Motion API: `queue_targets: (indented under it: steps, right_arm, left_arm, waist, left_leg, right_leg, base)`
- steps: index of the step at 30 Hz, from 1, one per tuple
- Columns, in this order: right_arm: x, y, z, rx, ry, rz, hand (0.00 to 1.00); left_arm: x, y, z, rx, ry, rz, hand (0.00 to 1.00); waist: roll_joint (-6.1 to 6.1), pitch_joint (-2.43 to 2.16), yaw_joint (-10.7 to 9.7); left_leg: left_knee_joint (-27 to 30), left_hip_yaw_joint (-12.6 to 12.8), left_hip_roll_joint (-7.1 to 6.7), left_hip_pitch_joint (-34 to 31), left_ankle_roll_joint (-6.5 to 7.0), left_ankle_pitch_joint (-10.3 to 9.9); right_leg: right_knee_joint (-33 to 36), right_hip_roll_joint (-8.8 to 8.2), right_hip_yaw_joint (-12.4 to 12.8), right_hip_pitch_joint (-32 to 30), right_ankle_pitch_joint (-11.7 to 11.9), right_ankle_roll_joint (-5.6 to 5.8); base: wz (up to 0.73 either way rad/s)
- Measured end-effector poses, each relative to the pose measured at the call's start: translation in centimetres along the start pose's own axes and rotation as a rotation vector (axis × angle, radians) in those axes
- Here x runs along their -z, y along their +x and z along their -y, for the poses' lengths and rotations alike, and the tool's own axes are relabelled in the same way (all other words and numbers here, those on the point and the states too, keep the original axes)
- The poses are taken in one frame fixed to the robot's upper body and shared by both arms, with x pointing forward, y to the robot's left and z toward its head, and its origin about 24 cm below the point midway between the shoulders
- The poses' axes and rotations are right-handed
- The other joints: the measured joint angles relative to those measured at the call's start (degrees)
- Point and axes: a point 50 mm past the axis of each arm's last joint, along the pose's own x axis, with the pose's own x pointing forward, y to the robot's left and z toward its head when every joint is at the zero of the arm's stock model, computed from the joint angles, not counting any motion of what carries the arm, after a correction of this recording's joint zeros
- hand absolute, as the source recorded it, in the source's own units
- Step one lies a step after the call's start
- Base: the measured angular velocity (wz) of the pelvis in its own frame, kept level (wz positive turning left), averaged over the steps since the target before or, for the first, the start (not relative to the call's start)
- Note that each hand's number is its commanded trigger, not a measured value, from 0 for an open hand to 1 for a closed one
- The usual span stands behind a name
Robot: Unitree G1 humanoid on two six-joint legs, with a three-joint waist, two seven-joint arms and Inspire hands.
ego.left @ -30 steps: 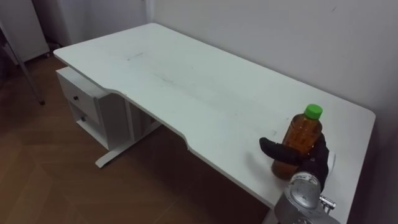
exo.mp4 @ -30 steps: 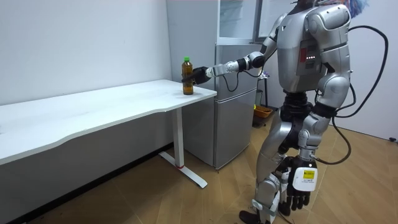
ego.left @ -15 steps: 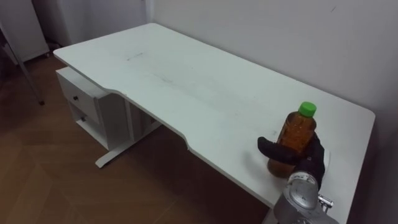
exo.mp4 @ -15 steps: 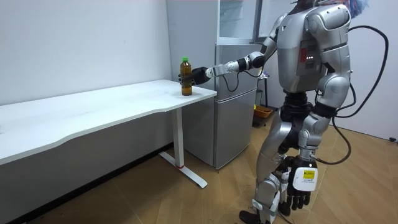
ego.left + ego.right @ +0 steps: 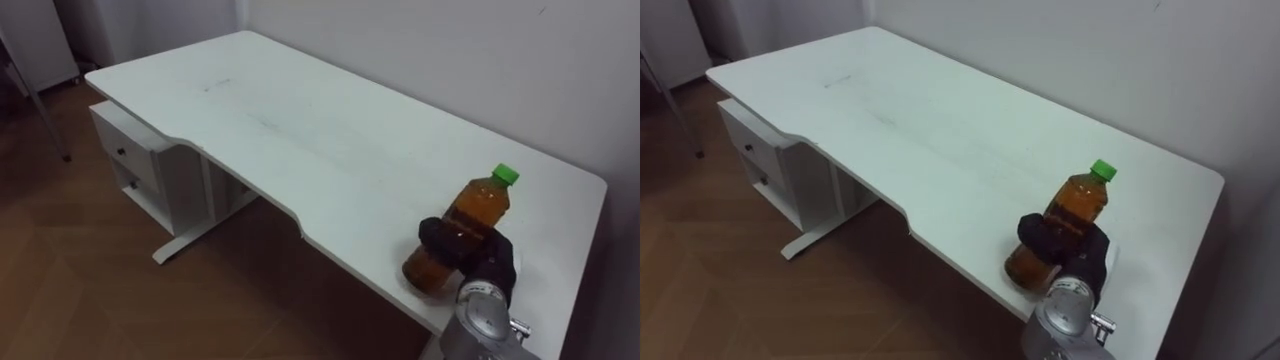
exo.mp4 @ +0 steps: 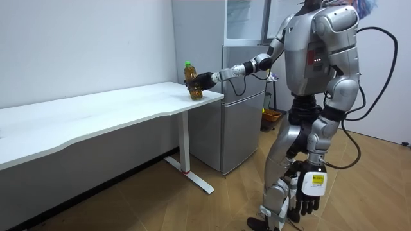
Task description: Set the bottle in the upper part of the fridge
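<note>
A bottle [image 5: 472,212] of amber drink with a green cap is near the right end of the white table [image 5: 300,130], close to the front edge. My right hand [image 5: 466,247] is shut on its lower half, thumb and fingers wrapped round it. The bottle leans, with its cap tipped away from me; in the room view the bottle [image 6: 191,81] tilts in my right hand [image 6: 205,79] over the table's corner. My left hand [image 6: 307,203] hangs open beside my leg. The fridge [image 6: 243,109] stands just past the table's end, its upper part [image 6: 247,22] above.
A white drawer unit [image 5: 140,165] stands under the table's left part. A wall runs close behind the table. Wooden floor [image 5: 120,300] lies open in front of the table. A small orange basket [image 6: 271,116] sits on the floor beside the fridge.
My right hand's fingers have curled round the bottle, which stood upright before and now leans. The left hand has not moved.
</note>
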Motion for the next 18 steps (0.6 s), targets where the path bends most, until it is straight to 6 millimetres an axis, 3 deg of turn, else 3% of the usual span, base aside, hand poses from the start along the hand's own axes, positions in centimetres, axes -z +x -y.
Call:
queue_targets:
  steps: [12, 18]
  right_arm:
    - [0.2, 0.9, 1.1, -0.058, 0.172, -0.150, 1.00]
    - [-2.4, 0.3, 0.2, -0.247, 0.205, -0.077, 1.00]
  left_arm:
    - [-0.3, 0.1, -0.7, -0.015, 0.026, 0.033, 0.00]
    - [0.4, 0.2, -2.3, -0.054, -0.021, 0.010, 0.00]
  waist:
    - [-0.18, 0.05, -0.65]
    - [-0.24, 0.05, -3.75]
  left_leg:
    - [-0.23, 0.55, 0.20, 0.73, -0.05, -0.07]
    - [-0.24, 2.68, 0.55, 3.37, 0.43, -0.78]
  right_leg:
    - [0.08, 0.10, 1.05, 0.53, 0.08, -0.09]
    - [-0.27, 0.01, 2.16, 2.51, 0.47, 0.16]
  base:
    - [-0.02]
    - [-0.17]
